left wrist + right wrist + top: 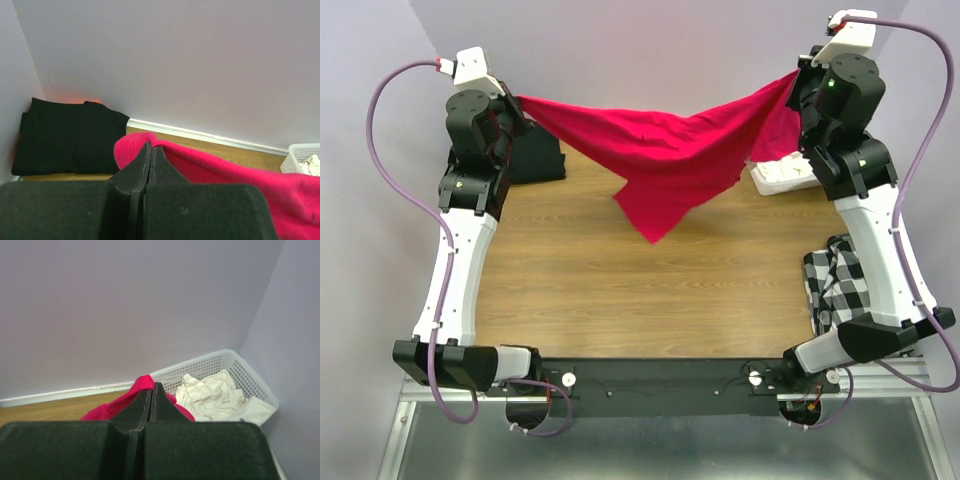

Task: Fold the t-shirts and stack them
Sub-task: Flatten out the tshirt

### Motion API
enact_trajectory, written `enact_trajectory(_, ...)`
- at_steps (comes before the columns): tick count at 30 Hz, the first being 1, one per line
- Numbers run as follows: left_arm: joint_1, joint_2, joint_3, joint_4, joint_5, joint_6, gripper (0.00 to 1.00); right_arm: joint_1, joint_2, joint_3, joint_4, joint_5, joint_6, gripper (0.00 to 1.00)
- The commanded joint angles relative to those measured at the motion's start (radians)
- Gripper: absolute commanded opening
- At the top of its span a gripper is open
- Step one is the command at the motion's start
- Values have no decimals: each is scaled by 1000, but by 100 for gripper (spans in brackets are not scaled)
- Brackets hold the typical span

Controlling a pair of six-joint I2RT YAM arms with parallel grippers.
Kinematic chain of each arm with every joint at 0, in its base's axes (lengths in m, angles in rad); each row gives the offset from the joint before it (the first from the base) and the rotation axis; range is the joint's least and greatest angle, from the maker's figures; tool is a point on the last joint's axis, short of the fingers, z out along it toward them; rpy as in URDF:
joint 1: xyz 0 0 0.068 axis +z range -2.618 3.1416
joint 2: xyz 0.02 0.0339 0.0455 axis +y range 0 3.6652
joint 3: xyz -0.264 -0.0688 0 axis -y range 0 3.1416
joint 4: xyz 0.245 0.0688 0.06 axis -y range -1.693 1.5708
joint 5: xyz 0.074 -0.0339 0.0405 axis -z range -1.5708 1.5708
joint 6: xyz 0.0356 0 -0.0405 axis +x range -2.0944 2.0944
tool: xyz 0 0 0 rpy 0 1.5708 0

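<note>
Crimson t-shirt: where was it, and what had hold of it? asked the first.

It hung in the air between the arms, said the second. The left gripper was pinched fully shut on one edge and the right gripper was clamped the same way on the other. The middle sagged in a loose point over the far half of the table and looked clear of the wood.

Which step was that?

Spreading, he judged. The black t-shirt lay folded in the far left corner, the cream t-shirt sat crumpled in the white lattice basket, and a checked cloth lay at the right edge.

What did the next move call for?

Probably opening the right gripper and closing it on the shirt again, with the shirt still held up in the air.
</note>
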Motion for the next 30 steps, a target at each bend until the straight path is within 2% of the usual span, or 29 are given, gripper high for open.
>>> enact_trajectory(1,7,-14,78,21,35,20,0,-3,-43,57,23,-23,4,1)
enact_trajectory(6,6,-46,73,8,42,48,0,-3,-123,10,21,-69,15,1)
enact_trajectory(17,6,-255,-167,79,-95,83,0,-3,-263,-61,-31,-111,-25,1)
enact_trajectory(20,6,-218,-151,86,-92,118,0,-3,-223,-26,-29,-123,-31,1)
enact_trajectory(23,6,-142,-131,70,-26,122,0,-3,-130,-10,-25,-117,-33,1)
enact_trajectory(26,6,-56,-151,58,23,108,0,-5,-15,-40,-3,-102,-14,1)
enact_trajectory(30,6,44,-227,72,8,50,0,-14,160,-144,86,-118,13,1)
